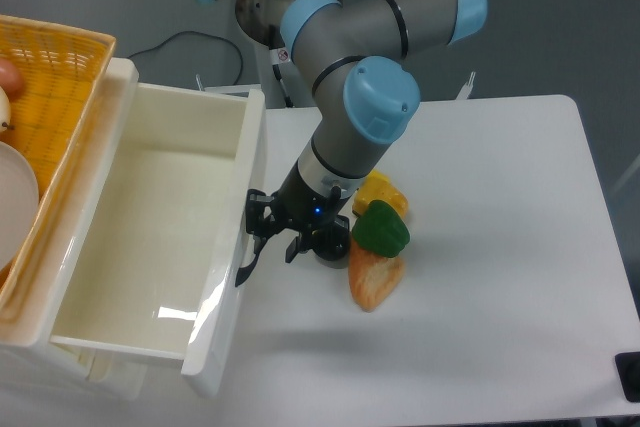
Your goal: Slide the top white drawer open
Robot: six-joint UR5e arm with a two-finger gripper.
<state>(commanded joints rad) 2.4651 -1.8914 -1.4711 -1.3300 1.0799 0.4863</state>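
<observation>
The top white drawer [150, 197] stands pulled far out of the cabinet at the left, its glossy inside bare. Its front panel [238, 247] faces the table, with the curved black handle [243, 268] on it. My gripper [266, 230] reaches down from the grey and blue arm and sits right against the panel at the handle's upper end. Its black fingers [256, 209] appear partly open beside the handle there, though they are partly hidden.
A yellow woven basket [55, 72] holding a white dish [12, 202] sits on the cabinet top at the left. A green toy pepper [380, 230], an orange piece [374, 280] and a yellow piece [378, 190] lie on the white table [500, 247] just right of my gripper.
</observation>
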